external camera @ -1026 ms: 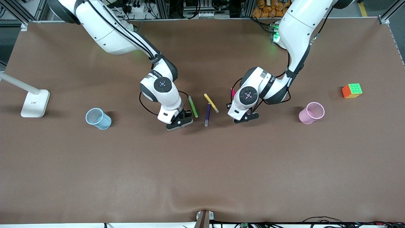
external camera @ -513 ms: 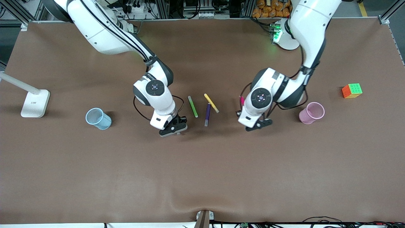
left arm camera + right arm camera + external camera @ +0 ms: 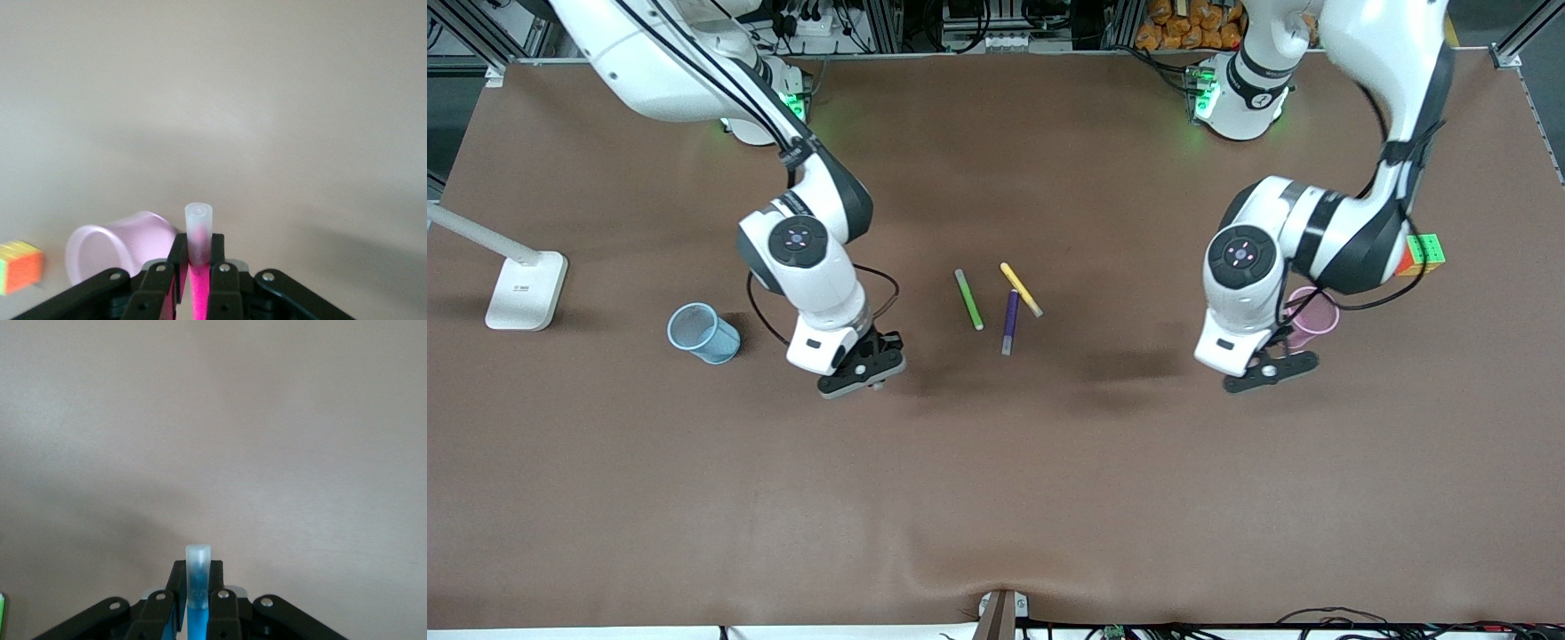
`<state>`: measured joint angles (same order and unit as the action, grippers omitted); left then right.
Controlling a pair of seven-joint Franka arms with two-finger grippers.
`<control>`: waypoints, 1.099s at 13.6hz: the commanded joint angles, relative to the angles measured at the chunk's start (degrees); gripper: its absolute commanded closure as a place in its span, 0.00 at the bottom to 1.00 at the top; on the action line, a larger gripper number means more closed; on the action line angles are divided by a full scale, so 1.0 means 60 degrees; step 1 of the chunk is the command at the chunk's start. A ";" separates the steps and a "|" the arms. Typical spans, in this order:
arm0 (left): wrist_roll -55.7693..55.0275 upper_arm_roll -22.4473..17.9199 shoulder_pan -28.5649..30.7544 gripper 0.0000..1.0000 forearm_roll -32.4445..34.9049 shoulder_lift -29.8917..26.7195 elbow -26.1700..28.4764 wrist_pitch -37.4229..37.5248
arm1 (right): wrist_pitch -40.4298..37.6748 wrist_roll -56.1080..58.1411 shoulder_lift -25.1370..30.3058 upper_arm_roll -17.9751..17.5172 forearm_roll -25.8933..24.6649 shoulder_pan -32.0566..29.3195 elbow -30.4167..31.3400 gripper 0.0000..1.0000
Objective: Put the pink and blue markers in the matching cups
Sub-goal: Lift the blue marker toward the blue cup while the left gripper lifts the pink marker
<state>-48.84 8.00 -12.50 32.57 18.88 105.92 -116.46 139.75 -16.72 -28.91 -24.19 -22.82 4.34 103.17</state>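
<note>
My left gripper (image 3: 1270,369) is shut on the pink marker (image 3: 198,267), whose greyish end sticks out past the jaws. It hangs over the table right beside the pale pink cup (image 3: 1316,313), which also shows in the left wrist view (image 3: 117,243). My right gripper (image 3: 860,369) is shut on the blue marker (image 3: 198,590). It hangs over the table between the light blue cup (image 3: 703,333) and the loose markers. Both held markers are hidden in the front view by the arms, except for the blue one's greyish tip.
A green marker (image 3: 968,300), a yellow marker (image 3: 1021,289) and a purple marker (image 3: 1010,321) lie at the table's middle. A colour cube (image 3: 1427,252) sits past the pink cup toward the left arm's end. A white lamp base (image 3: 525,289) stands at the right arm's end.
Both arms have moved away from the middle with their markers: the right toward the blue cup, the left to the pink cup, which it now partly hides.
</note>
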 commanded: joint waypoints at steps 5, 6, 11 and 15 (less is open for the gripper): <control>-0.1712 0.0116 0.0690 1.00 0.3528 -0.1944 0.2734 -0.0145 | -0.1741 0.2443 0.1051 -0.0952 0.1907 -0.1735 0.0119 1.00; -0.2154 0.0131 0.0691 1.00 0.3957 -0.2003 0.2999 -0.0189 | -0.1976 0.3102 0.1358 -0.0398 0.2464 -0.1531 0.0090 1.00; -0.3315 0.0131 0.0706 1.00 0.4094 -0.1872 0.3295 -0.0878 | -0.2900 0.6150 0.2648 0.1919 0.4473 -0.0782 0.0192 1.00; -0.3680 0.0146 0.1158 1.00 0.5058 -0.1550 0.3309 -0.1183 | -0.3413 0.9064 0.3001 0.3340 0.6509 -0.0782 0.0265 1.00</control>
<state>-68.54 8.42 -7.99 59.51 9.24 124.87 -121.24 120.16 30.97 -12.73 -7.51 11.40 -1.22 102.91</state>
